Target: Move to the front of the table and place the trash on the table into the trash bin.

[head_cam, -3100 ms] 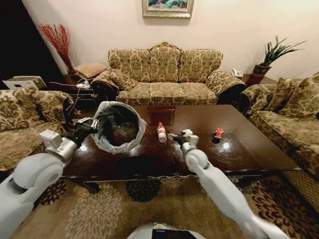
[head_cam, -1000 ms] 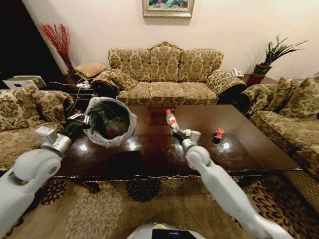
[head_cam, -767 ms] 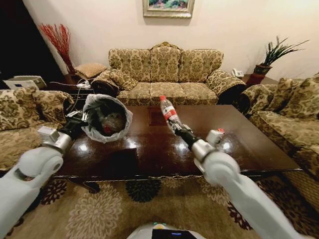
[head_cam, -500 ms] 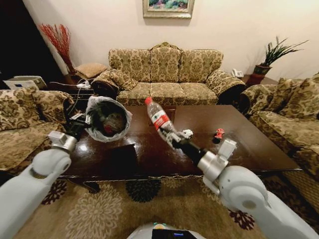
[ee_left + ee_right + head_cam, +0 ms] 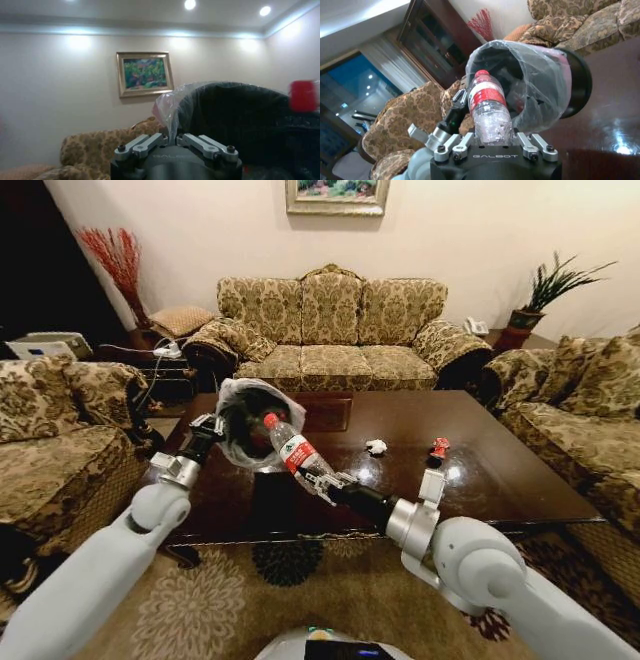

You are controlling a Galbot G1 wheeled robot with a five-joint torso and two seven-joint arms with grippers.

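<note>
Floral sofas [image 5: 330, 320] ring a dark reddish-brown counter [image 5: 500, 470] on a patterned rug, with a framed painting [image 5: 145, 73] on the pale wall behind.

Raised off the counter at its left end, the trash bin [image 5: 250, 425] is tipped so its mouth faces the right arm. Its whitish plastic liner [image 5: 542, 80] puffs over the rim. The left claw [image 5: 207, 427] is pressed together on the bin's rim and liner, and the left wrist view shows its fingers [image 5: 142, 144] pinched on the plastic edge. Inside the bin the contents are dark and hard to make out; something red sits low in it.

The right claw [image 5: 322, 480] pinches the base of the clear red-labelled bottle [image 5: 288, 448], which points cap-first at the bin's mouth. In the right wrist view the red cap [image 5: 481, 73] is right at the liner's opening; whether it has crossed the rim cannot be told.

On the counter lie the white paper wad [image 5: 376, 447] near the middle and the red wrapper [image 5: 438, 447] further right, well apart from the bin.
</note>
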